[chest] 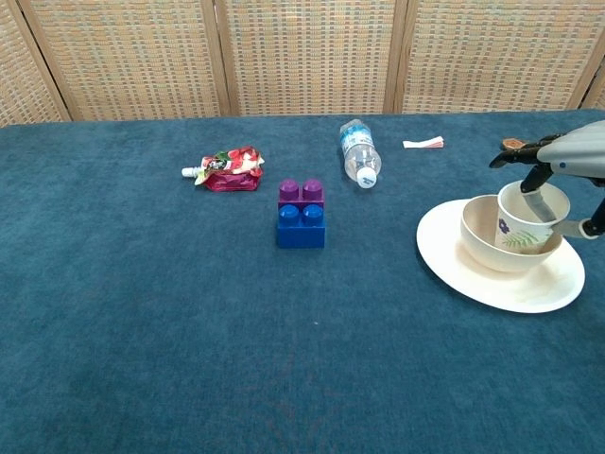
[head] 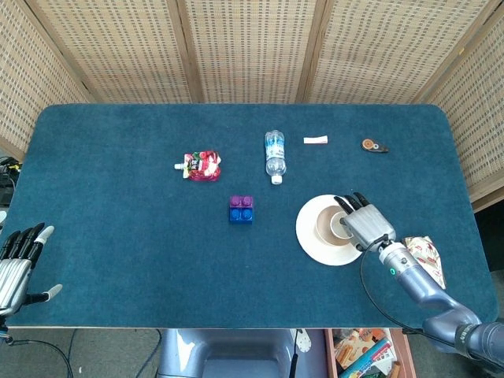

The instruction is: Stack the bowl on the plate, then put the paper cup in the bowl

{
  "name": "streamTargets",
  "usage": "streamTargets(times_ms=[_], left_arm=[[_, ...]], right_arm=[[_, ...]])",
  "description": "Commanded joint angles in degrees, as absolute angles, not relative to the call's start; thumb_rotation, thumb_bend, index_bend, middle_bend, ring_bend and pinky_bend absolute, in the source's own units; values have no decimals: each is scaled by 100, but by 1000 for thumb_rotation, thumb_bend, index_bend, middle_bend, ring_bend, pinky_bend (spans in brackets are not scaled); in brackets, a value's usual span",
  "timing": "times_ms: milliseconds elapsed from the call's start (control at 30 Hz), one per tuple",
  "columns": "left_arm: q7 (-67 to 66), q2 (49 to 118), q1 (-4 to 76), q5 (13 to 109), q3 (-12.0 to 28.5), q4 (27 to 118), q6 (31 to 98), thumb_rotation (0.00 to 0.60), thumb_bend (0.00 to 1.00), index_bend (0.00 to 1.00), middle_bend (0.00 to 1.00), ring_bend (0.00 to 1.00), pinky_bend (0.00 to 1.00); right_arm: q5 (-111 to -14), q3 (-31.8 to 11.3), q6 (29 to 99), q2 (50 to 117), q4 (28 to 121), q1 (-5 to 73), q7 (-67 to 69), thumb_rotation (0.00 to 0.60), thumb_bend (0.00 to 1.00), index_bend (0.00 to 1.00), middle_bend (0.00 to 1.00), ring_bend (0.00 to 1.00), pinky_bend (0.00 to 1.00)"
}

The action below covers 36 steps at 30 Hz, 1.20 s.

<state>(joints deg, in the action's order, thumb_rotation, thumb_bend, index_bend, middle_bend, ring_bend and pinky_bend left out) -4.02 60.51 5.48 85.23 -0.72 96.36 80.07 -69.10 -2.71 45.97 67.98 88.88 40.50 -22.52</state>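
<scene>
The cup (chest: 526, 218) sits low inside the bowl (chest: 501, 236), and the bowl rests on the plate (chest: 492, 284) at the right side of the bench (head: 118, 260). The right hand (head: 364, 224) has the cup at its rim: one finger reaches down inside the mouth while a thumb shows against the outer wall in the chest view, so the rim is pinched between them and the other fingers (chest: 515, 156) spread above. Whether the cup's base already touches the bowl's bottom I cannot tell; it leans a little toward the hand.

The left hand (head: 17, 264) hangs at the near left edge of the bench, fingers apart, holding nothing.

A paper cup is very light and thin-walled. It will crush or go oval under a hard squeeze, so the rim, its stiffest part, is a sensible place to hold it, and a gentle pinch is enough. Being so light, it may cling to a finger and tip or lift out as the hand lets go. The bowl and plate look stiff and smooth, so the cup may slide against the bowl's curved wall and lean rather than stand upright.
</scene>
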Motion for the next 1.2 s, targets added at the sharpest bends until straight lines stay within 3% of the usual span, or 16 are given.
streamTargets(times_ms=[33, 333, 533, 833, 900, 1033, 1200], left_arm=[[-406, 6053, 552, 8518, -73, 9642, 7997, 600, 0, 0, 0, 0, 0], [-411, 6057, 541, 8529, -84, 9640, 8012, 600, 0, 0, 0, 0, 0], [-413, 6059, 545, 8530, -85, 9638, 8005, 600, 0, 0, 0, 0, 0], [-334, 6027, 521, 8571, -95, 9652, 8060, 600, 0, 0, 0, 0, 0], [-329, 6034, 509, 8617, -102, 9643, 8102, 600, 0, 0, 0, 0, 0], [-330, 6081, 487, 8772, -108, 9583, 8240, 600, 0, 0, 0, 0, 0], [-351, 6214, 436, 8954, -120, 9441, 8440, 600, 0, 0, 0, 0, 0]], right_arm=[[-6915, -257, 4616, 6802, 8890, 4053, -2289, 600, 448, 565, 0, 0, 0], [-7026, -193, 4700, 6771, 8905, 4019, -2305, 600, 438, 208, 0, 0, 0], [-7174, -169, 4828, 6701, 8947, 3966, -2271, 600, 437, 170, 0, 0, 0], [-8133, 57, 5772, 5909, 9604, 3373, -1449, 600, 432, 155, 0, 0, 0], [-8451, 125, 6166, 5829, 9487, 3167, -1222, 600, 348, 141, 0, 0, 0], [-8829, 189, 6949, 5898, 9208, 2733, -515, 600, 18, 47, 0, 0, 0], [-9126, 244, 7919, 6203, 8737, 2152, -59, 600, 0, 0, 0, 0, 0]])
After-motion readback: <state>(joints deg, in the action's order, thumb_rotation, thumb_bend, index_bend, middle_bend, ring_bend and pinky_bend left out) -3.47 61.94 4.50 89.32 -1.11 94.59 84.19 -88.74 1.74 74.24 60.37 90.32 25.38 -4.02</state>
